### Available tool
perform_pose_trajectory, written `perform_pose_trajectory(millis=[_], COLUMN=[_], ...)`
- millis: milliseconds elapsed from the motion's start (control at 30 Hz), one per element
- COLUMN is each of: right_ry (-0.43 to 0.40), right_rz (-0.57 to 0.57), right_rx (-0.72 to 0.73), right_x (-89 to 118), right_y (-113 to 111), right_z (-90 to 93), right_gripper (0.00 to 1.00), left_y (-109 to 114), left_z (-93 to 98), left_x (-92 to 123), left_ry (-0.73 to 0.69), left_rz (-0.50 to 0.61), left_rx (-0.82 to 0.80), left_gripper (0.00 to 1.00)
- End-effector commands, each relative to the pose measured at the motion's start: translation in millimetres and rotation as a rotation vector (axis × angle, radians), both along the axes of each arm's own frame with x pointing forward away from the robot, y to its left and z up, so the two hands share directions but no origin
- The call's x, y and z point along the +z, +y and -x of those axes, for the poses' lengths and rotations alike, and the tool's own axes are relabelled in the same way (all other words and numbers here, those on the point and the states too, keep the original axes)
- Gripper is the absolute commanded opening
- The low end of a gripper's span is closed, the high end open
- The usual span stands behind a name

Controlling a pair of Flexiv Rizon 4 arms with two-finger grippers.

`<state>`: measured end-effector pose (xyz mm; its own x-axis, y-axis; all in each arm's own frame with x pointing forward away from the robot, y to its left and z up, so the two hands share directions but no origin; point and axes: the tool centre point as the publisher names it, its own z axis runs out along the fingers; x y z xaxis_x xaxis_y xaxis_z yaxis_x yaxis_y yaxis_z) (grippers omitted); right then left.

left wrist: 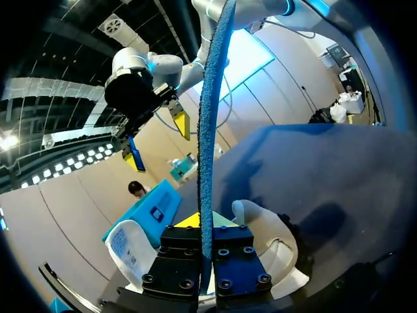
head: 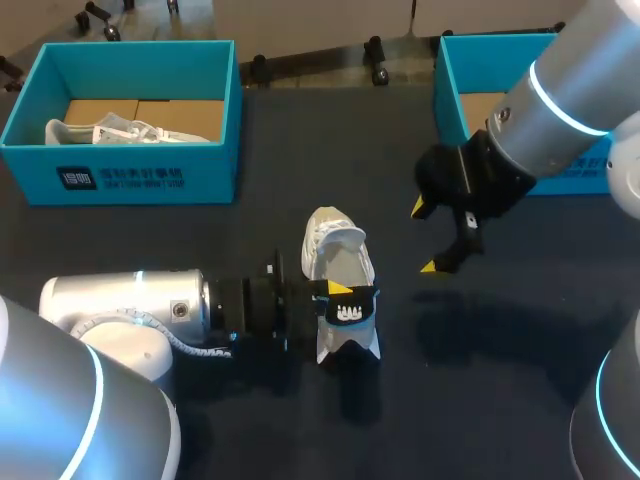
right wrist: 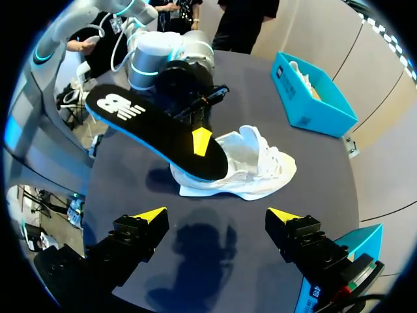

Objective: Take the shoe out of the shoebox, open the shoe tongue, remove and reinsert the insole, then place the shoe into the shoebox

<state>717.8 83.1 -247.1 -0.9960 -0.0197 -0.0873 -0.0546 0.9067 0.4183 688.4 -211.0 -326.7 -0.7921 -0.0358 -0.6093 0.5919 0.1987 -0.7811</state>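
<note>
Clamping black blue-edged foam insole [right wrist: 153, 127] over white mesh sneaker [head: 335, 248] — left gripper [head: 343, 298], fingers closed on it, right gripper [right wrist: 218, 215] spread wide, empty, nearby.

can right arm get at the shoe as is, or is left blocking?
Probably yes. The right gripper hangs open beside the shoe with bare table between. The left gripper holds the insole over the heel end, so only the toe side looks free.

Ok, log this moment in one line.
left gripper: shut on black blue-edged insole | white mesh shoe: on table | right gripper: open, hovering
</note>
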Motion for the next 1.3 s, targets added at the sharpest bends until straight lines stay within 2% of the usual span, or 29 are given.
perform_pose_trajectory(millis=[33, 567, 1033, 1233, 1267, 1300], right_ry=[0.000, 0.000, 0.000, 0.000, 0.000, 0.000], right_rz=[-0.001, -0.001, -0.001, -0.001, -0.001, -0.001], right_rx=[0.001, 0.001, 0.001, 0.001, 0.001, 0.001], right_x=[-1.2, -1.2, -1.2, -1.2, -1.2, -1.2], right_y=[0.6, 0.6, 0.6, 0.6, 0.6, 0.6], right_z=[-0.4, -0.4, -0.4, -0.4, -0.4, -0.4], right_gripper=[1.00, 1.00, 1.00, 1.00, 1.00, 1.00], left_y=[-4.2, -4.9, -5.9, -4.1, -4.3, -4.7], left_z=[-4.5, -26.3, -37.5, -39.0, -38.0, -37.2], left_x=[-6.4, -14.1, -33.0, -30.8, -28.5, -26.7], left_ry=[-0.004, -0.072, -0.072, -0.059, -0.055, -0.055], left_rz=[0.004, -0.025, -0.079, -0.076, -0.070, -0.068], left_rx=[0.000, 0.012, 0.004, 0.013, 0.014, 0.015], left_gripper=[0.00, 0.00, 0.00, 0.00, 0.02, 0.20])
